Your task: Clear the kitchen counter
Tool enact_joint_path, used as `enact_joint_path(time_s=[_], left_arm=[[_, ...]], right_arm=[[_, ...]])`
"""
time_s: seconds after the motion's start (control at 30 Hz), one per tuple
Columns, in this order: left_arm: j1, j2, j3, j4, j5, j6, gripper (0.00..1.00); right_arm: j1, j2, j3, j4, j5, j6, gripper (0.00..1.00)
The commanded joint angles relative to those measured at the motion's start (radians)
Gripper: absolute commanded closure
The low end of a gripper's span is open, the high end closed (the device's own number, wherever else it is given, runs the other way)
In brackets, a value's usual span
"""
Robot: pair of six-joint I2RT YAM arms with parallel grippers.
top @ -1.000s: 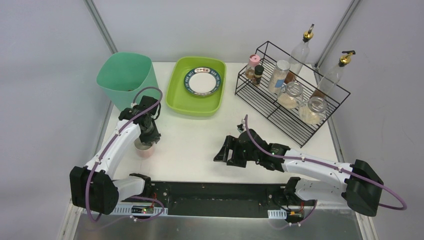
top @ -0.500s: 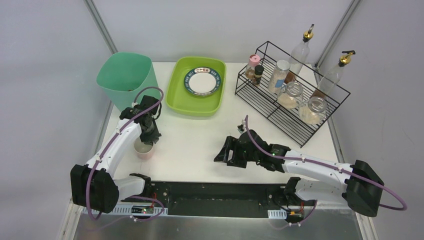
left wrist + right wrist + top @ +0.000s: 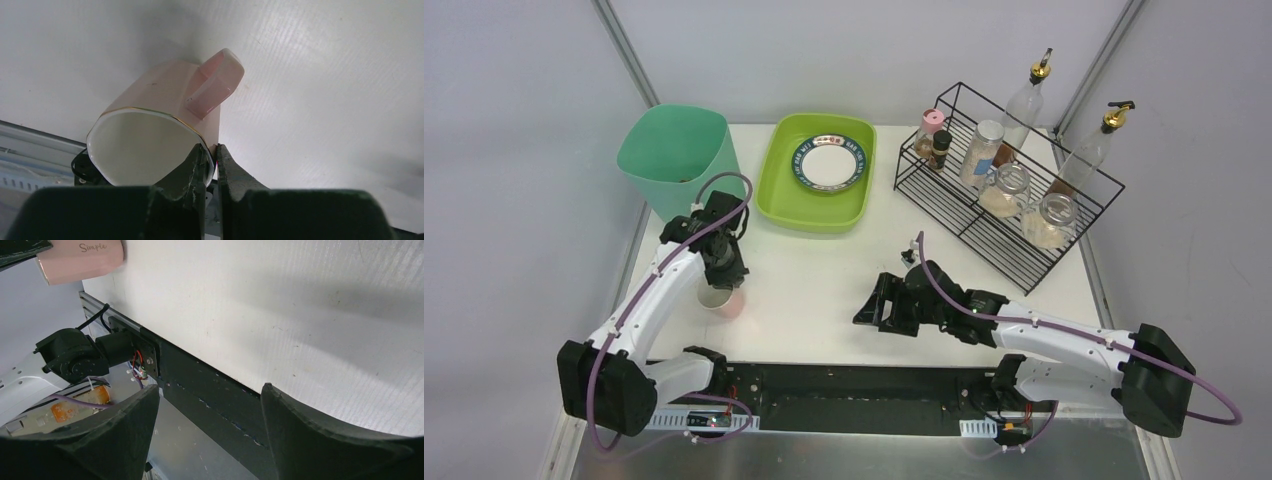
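A pink mug [image 3: 720,299] with a white inside sits tilted above the white kitchen counter [image 3: 814,280] at its left front. My left gripper [image 3: 721,275] is shut on the mug's rim; in the left wrist view the fingers [image 3: 197,165] pinch the rim beside the handle of the mug [image 3: 165,115]. The mug also shows in the right wrist view [image 3: 80,260]. My right gripper [image 3: 876,302] is open and empty, low over the counter's front middle; in the right wrist view [image 3: 210,405] it looks over the black front rail [image 3: 200,385].
A lime-green tub [image 3: 817,215] at the back holds a blue-rimmed plate [image 3: 830,163]. A teal bin [image 3: 679,155] stands at the back left. A black wire rack [image 3: 1004,190] with jars and bottles stands at the back right.
My left gripper has closed on the mug's rim and barely moved. The right arm has barely moved.
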Motion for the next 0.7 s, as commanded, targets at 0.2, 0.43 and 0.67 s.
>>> enact_joint_path(time_s=[0.2,0.43,0.67], left_arm=[[-0.130,-0.003,0.224,-0.075,0.008,-0.047,1.00],[-0.184,0.152,0.453,-0.075,0.039,-0.038,1.00],[-0.187,0.361,0.746,-0.078,0.042,0.011,1.00]], right_arm=[[-0.001,-0.019,-0.005,0.029,0.001,0.006,0.22],[-0.002,-0.027,-0.001,0.018,-0.001,0.004,0.22],[-0.002,-0.070,-0.017,-0.011,0.009,0.007,0.22]])
